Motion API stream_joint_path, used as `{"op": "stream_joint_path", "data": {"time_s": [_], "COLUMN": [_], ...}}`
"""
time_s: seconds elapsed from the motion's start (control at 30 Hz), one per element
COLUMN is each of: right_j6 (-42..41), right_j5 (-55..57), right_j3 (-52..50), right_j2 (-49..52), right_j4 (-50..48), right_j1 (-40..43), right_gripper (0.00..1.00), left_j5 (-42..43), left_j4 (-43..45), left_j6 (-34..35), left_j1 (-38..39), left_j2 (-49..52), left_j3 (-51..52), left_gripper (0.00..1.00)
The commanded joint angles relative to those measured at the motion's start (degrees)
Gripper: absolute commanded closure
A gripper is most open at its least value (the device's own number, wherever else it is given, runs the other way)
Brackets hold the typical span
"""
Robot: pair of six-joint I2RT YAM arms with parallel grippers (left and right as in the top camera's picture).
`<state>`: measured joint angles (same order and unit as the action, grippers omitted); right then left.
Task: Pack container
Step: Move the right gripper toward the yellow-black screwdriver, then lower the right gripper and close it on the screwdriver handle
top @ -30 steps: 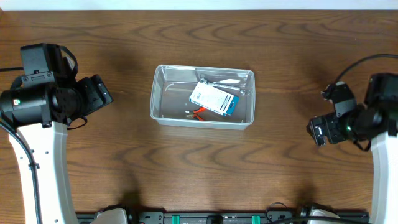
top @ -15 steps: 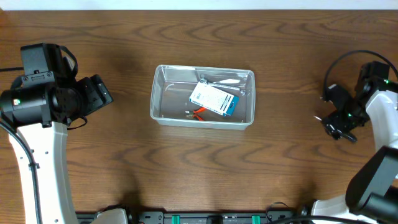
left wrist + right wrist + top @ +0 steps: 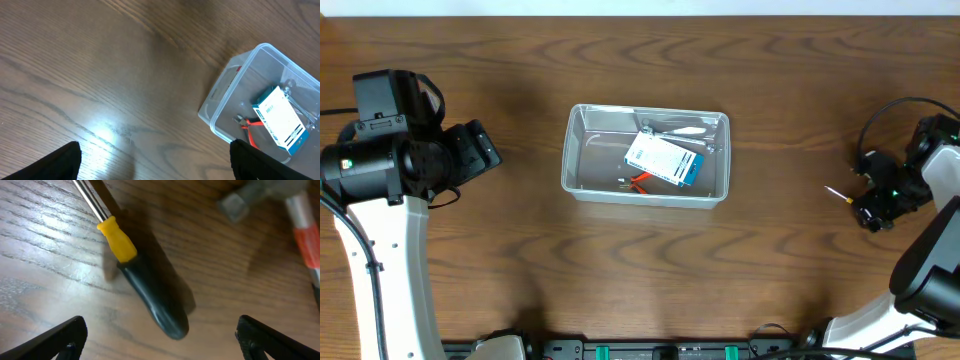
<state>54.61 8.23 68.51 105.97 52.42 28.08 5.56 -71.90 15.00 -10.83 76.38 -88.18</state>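
Observation:
The clear plastic container [image 3: 645, 197] stands mid-table and holds a blue-and-white box [image 3: 664, 159], red-handled pliers [image 3: 638, 181] and a pale tool along its far wall. In the left wrist view the container [image 3: 222, 92] is at the right, apart from my left gripper [image 3: 155, 162], which is open and empty over bare wood. My right gripper [image 3: 160, 340] is open just above a screwdriver [image 3: 150, 297] with a black handle and yellow collar, lying on the table. In the overhead view that gripper [image 3: 870, 208] is at the far right, with the screwdriver tip [image 3: 834, 193] showing beside it.
A second tool with a grey head and a red-and-white shaft [image 3: 302, 230] lies close to the screwdriver, at the top right of the right wrist view. The table is dark wood. My left arm [image 3: 390, 160] stands at the table's left side.
My right arm has swung outward to the table's far right and now hangs over the screwdriver. The left arm and the container have not moved.

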Motion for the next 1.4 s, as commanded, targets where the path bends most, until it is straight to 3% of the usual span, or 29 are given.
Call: {"op": "stream_joint_path", "data": {"time_s": [0.0, 0.27, 0.5, 0.57, 0.77, 0.97, 1.13, 1.27, 1.37], "right_j6": [2.0, 2.3, 2.3, 2.3, 2.2, 2.2, 2.2, 1.6, 1.6], "right_j5": [-1.6, -3.2, -5.1, -5.3, -5.3, -6.0, -6.1, -6.2, -6.2], "right_j3": [0.0, 0.0, 0.0, 0.0, 0.0, 0.0, 0.0, 0.0, 0.0], "right_j2": [1.8, 5.7, 7.5, 7.5, 7.5, 7.5, 7.5, 7.5, 7.5], "right_j4": [-0.3, -2.7, -3.4, -3.8, -4.0, -4.0, -3.9, -3.8, -3.8], "right_j1": [0.3, 0.3, 0.3, 0.3, 0.3, 0.3, 0.3, 0.3, 0.1], "right_gripper": [0.03, 0.04, 0.12, 0.17, 0.45, 0.51, 0.73, 0.75, 0.83], "left_j5": [-0.7, -0.7, -0.7, -0.7, -0.7, -0.7, -0.7, -0.7, -0.7], "left_j4": [0.0, 0.1, 0.2, 0.1, 0.1, 0.1, 0.2, 0.2, 0.2], "left_j6": [-0.1, -0.1, -0.1, -0.1, -0.1, -0.1, -0.1, -0.1, -0.1], "left_j1": [-0.2, -0.2, -0.2, -0.2, -0.2, -0.2, -0.2, -0.2, -0.2], "left_j2": [0.0, 0.0, 0.0, 0.0, 0.0, 0.0, 0.0, 0.0, 0.0], "left_j3": [0.0, 0.0, 0.0, 0.0, 0.0, 0.0, 0.0, 0.0, 0.0], "left_gripper": [0.12, 0.12, 0.12, 0.12, 0.12, 0.12, 0.12, 0.12, 0.12]}}
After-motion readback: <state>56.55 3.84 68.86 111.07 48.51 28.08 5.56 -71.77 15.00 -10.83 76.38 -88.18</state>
